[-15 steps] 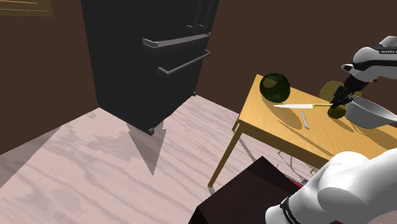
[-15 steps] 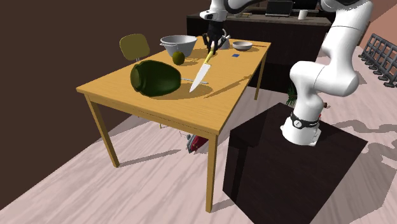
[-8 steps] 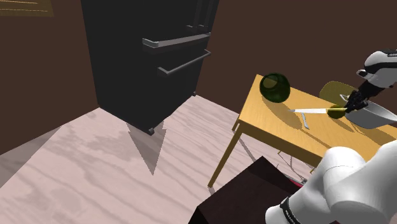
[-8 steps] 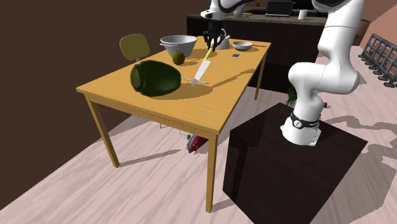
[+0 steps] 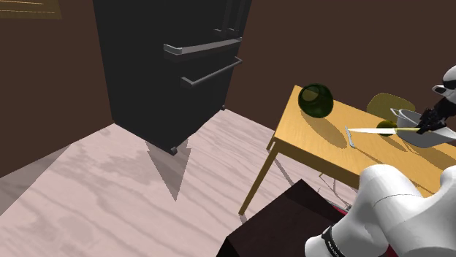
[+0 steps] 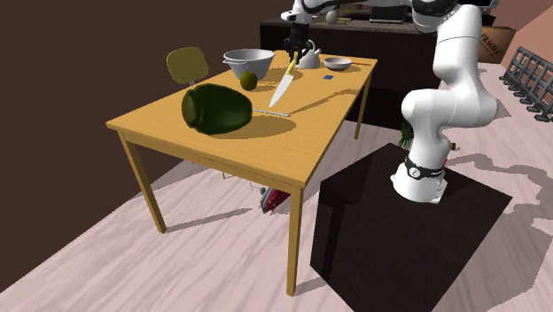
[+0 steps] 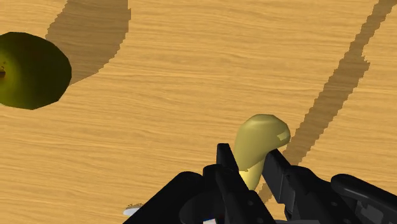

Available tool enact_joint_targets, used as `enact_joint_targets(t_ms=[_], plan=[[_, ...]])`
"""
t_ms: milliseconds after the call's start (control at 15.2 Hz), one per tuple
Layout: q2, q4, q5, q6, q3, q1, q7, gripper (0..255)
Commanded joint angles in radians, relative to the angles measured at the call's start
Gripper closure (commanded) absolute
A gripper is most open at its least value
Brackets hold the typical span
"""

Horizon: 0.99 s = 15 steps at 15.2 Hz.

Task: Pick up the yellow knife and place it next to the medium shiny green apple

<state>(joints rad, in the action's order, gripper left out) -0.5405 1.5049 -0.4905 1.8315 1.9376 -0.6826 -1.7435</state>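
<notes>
— What has the gripper [image 7: 249, 167] got?

— The knife [image 7: 261, 137]. The two fingers pinch its yellow handle, and in the wrist view the rounded butt sticks out past them. The blade is hidden behind the hand there.

— And where is the knife?

— Up off the table [image 6: 177, 124]. In the second exterior view it hangs from the gripper [image 6: 293, 46], and the knife [image 6: 285, 84] slants down toward that view's near left. Its shadow lies apart from it on the wood.

— The apple?

— The small green apple [image 6: 249, 81] sits to that view's left of the blade, just in front of the grey bowl [image 6: 248, 60]. From the wrist, the apple [image 7: 28, 70] is cut off at the picture's edge, well clear of the fingers.

— Anything hard to read?

— In the shoulder view the gripper [image 5: 427, 124] sits at the right edge, covering part of the bowl [image 5: 405, 117]. The knife [image 5: 380, 130] crosses the apple [image 5: 385, 126]. A thin grey utensil [image 6: 270, 112] lies under the tip; its kind is unclear. A big dark green lump [image 6: 217, 109] sits nearer, and a chair [image 6: 186, 64] stands beyond.
</notes>
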Motion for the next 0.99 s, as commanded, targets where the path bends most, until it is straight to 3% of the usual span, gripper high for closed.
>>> enact_joint_targets(t_ms=[0,264,924], plan=[[-0.06,-0.106,-0.038,-0.045,0.052,-0.071,-0.02,255],[-0.184,-0.347,-0.104,-0.138,0.14,-0.208,-0.082,255],[-0.196,-0.201,-0.12,-0.01,0.144,-0.154,-0.055,255]])
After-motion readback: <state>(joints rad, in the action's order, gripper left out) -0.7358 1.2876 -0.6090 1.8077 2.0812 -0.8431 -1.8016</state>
